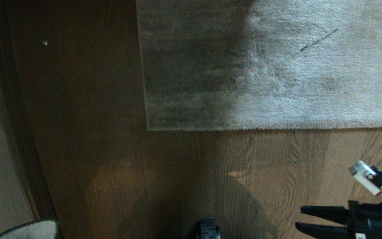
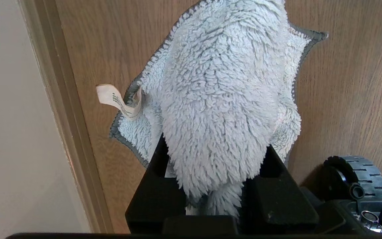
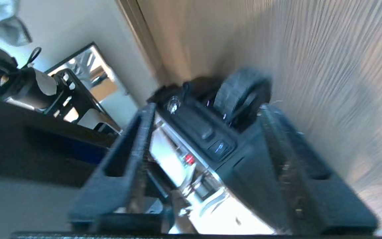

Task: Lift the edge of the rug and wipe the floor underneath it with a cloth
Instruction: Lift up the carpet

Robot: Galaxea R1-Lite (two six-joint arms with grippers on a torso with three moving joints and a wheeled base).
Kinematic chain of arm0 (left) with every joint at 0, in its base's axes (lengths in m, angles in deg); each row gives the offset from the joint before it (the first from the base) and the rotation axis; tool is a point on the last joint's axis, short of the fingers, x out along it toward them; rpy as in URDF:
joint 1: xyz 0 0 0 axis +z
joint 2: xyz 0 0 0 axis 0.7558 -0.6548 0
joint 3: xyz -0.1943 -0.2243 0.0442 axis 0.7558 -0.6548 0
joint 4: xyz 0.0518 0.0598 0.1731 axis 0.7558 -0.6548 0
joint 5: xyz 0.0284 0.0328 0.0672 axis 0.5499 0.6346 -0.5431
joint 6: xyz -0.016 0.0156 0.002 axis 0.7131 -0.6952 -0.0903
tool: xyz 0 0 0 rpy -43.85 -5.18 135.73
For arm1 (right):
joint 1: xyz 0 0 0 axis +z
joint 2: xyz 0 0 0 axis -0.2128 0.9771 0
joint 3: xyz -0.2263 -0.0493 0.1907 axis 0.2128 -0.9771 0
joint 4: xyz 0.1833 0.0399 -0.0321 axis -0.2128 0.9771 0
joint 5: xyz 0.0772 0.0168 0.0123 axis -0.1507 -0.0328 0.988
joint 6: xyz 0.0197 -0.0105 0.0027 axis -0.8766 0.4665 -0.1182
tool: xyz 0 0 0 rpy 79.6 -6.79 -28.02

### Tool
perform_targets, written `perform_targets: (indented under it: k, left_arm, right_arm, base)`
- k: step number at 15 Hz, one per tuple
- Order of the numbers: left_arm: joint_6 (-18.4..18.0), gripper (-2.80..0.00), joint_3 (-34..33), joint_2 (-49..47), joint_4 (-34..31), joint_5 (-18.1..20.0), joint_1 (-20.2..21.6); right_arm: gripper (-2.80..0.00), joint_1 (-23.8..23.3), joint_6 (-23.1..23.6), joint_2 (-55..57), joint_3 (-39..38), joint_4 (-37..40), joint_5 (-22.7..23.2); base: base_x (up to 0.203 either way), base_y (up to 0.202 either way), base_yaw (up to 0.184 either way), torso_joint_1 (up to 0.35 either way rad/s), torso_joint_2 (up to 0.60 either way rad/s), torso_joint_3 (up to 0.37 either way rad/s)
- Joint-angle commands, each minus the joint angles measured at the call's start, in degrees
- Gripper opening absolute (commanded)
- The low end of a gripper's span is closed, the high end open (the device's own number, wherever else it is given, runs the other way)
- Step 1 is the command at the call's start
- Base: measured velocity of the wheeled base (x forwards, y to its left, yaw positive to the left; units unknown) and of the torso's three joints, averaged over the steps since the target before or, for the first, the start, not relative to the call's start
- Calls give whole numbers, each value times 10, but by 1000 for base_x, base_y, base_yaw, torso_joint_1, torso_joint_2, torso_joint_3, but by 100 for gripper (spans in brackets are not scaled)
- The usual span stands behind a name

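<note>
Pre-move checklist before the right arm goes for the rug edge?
1. Cloth clamped in left gripper: ok.
2. Right gripper open and empty: ok, jaws apart, nothing between them.
3. Rug edge lying flat, not yet lifted: ok.
4. Floor between right gripper and rug edge free of objects: ok.
5. Right gripper at the rug edge: not ok, it sits low in the head view, apart from the rug.
6. Dirt under the rug: cannot tell, covered.

We note the rug edge [image 1: 260, 127] lying flat, its square corner at the left, grey-beige pile half in shadow. Brown grained floor [image 1: 277, 166] bare beside it. Fluffy pale grey-blue cloth [image 2: 217, 99] hangs bunched, grey-stitched hem, small tag.
</note>
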Motion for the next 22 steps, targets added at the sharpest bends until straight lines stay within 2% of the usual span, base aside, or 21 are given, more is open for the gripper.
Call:
perform_targets:
  k: [1,3,5,6,10,12,14,15,19,22]
  left_arm:
    - [0,-280,0,0,0,0,0]
    - [0,-280,0,0,0,0,0]
    - [0,-280,0,0,0,0,0]
    - [0,-280,0,0,0,0,0]
    - [0,-280,0,0,0,0,0]
    - [0,-280,0,0,0,0,0]
    - [0,-280,0,0,0,0,0]
    - [0,-280,0,0,0,0,0]
    - [0,-280,0,0,0,0,0]
    - [0,-280,0,0,0,0,0]
  right_arm:
    - [0,4,-15,111,-7,-29,2]
    - [0,6,-53,153,-7,-81,1]
    - [0,14,-134,191,-5,-179,-11]
    - [0,25,-179,213,-2,-219,-43]
    - [0,122,-368,297,81,-339,-267]
    - [0,169,-441,331,134,-374,-371]
    - [0,209,-528,357,188,-402,-450]
    - [0,229,-557,364,203,-406,-475]
    - [0,282,-616,391,227,-413,-533]
    - [0,299,-618,423,255,-422,-569]
  base:
    - [0,0,0,0,0,0]
    - [0,0,0,0,0,0]
    - [0,0,0,0,0,0]
    - [0,0,0,0,0,0]
    - [0,0,0,0,0,0]
    - [0,0,0,0,0,0]
    - [0,0,0,0,0,0]
    - [0,0,0,0,0,0]
    - [0,0,0,0,0,0]
    - [0,0,0,0,0,0]
